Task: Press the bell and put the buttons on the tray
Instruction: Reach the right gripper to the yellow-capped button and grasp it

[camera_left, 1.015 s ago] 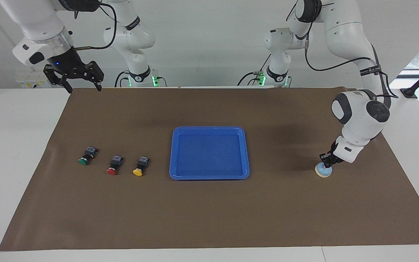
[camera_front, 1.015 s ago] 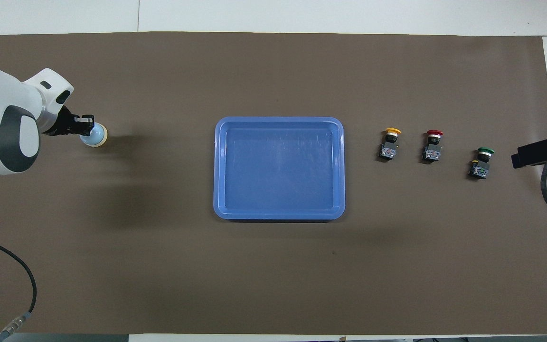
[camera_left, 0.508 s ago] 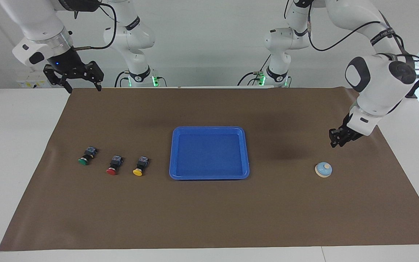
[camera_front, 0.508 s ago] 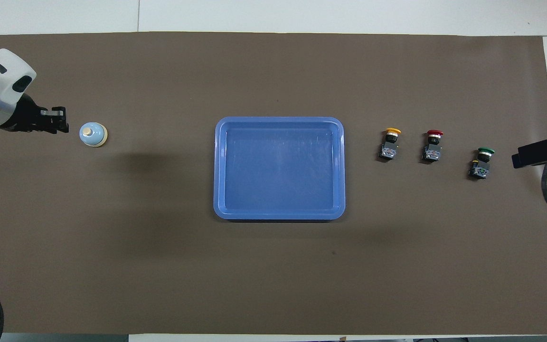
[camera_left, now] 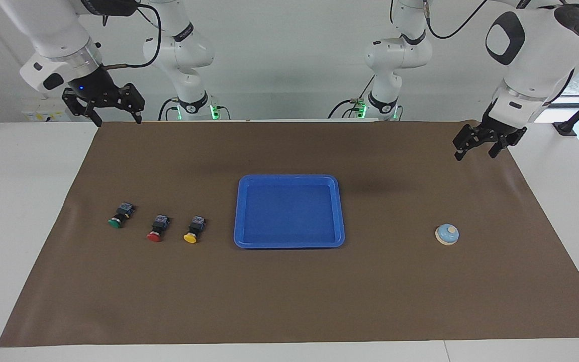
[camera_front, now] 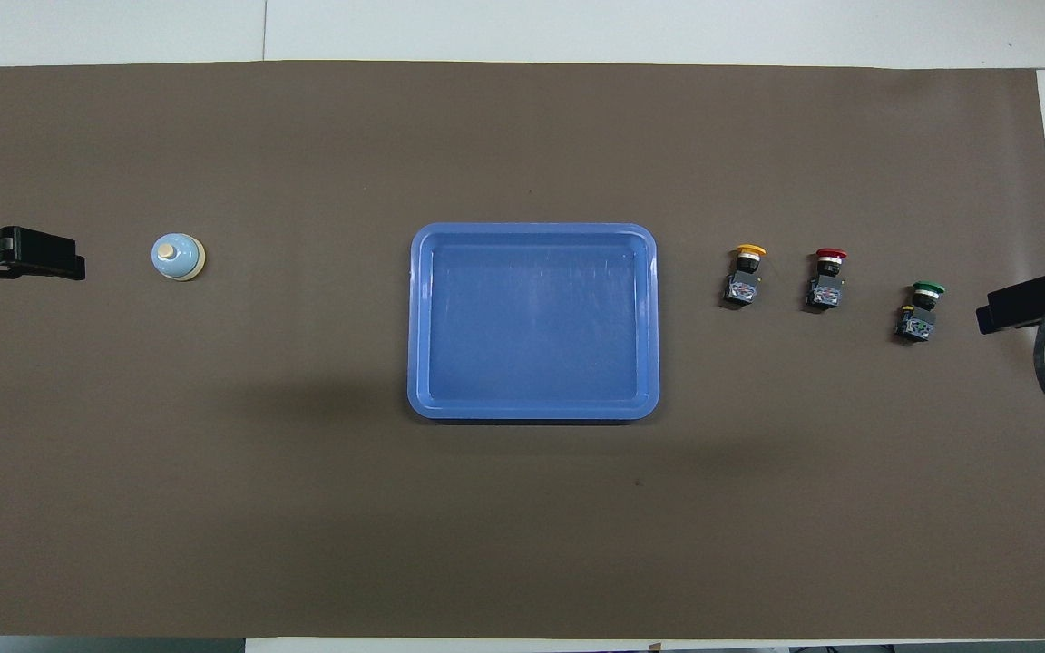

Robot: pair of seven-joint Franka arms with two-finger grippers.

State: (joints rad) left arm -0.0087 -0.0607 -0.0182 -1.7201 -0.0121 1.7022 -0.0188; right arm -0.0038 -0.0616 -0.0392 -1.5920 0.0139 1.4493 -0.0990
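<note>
- The fingers [camera_left: 458, 152] of the left gripper [camera_left: 474, 156] are spread with nothing between them. It hangs over the mat's [camera_left: 289, 301] edge at the left arm's end, at about one o'clock from the bell [camera_left: 447, 234] in the facing view.
- The right gripper [camera_left: 118, 122] is also spread wide and empty, over the mat's edge at the right arm's end. In the facing view it is at about twelve o'clock from the green button [camera_left: 118, 217].
- In the overhead view the bell sits at nine o'clock from the tray [camera_left: 289, 177], well apart from it. The green, red [camera_left: 158, 229] and yellow button [camera_left: 194, 230] lie in a row at three o'clock. None is on the tray.
- I can't tell from here whether the bell has rung. If I press off the knob, I expect the dome to skid on the mat rather than sound.
- The buttons lie on their sides on round caps. A finger landing on a cap would likely roll or spin the button out of the pinch.
- Red and yellow lie near each other, so wide-spread fingers coming down on one may knock its neighbour.
- The tray is shallow and looks light. A low approach could clip the rim and shove it, and a high release could bounce a button out.
</note>
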